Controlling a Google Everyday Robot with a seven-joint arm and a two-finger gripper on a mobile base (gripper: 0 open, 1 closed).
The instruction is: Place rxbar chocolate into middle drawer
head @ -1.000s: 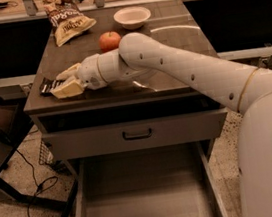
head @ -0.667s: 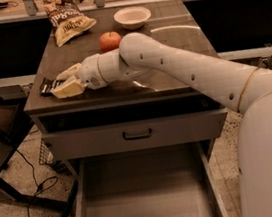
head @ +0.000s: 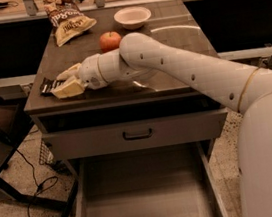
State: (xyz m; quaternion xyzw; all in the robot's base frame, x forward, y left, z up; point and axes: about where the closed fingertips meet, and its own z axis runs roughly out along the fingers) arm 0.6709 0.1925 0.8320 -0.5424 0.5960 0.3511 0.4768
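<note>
Notably, gripper sat low at the countertop's front-left corner, right at the rxbar chocolate; bar's dark end poked out leftward beyond it, long axis roughly left-right. Clamped or not: could not tell. Middle drawer stood open below, nearer the camera

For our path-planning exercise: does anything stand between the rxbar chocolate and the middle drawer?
Nothing visible does. The gripper is at the rxbar chocolate near the counter's front edge; the middle drawer stands open below, its floor bare. The apple and chip bag lie farther back.
</note>
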